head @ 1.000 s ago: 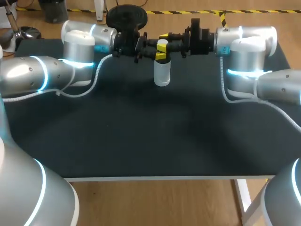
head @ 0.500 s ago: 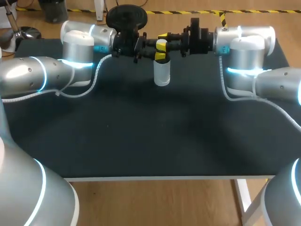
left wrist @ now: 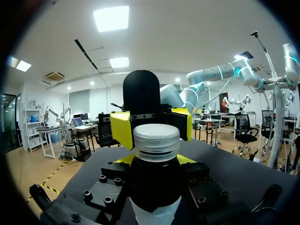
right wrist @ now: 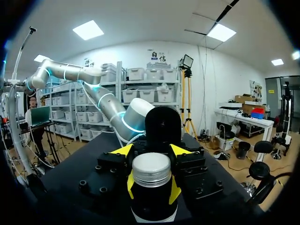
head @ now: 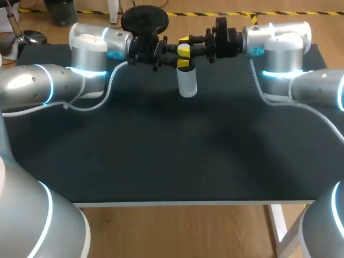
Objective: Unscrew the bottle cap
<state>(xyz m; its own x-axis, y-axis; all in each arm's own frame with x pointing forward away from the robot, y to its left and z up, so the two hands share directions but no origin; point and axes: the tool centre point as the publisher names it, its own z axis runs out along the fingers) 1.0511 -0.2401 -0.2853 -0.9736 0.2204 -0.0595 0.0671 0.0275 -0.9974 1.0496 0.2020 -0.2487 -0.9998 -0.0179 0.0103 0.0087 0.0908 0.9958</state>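
At the far middle of the desk [head: 161, 150], left hand [left wrist: 155, 161] clenches the bottle [head: 187, 83] beneath its cap [left wrist: 156, 139] and right hand grips the cap. Probably light and slick; the ribbed cap offers firmest purchase.

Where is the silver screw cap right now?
In the head view, the silver screw cap sits over the black table's far middle, atop the translucent white bottle, between the yellow tips of the right gripper.
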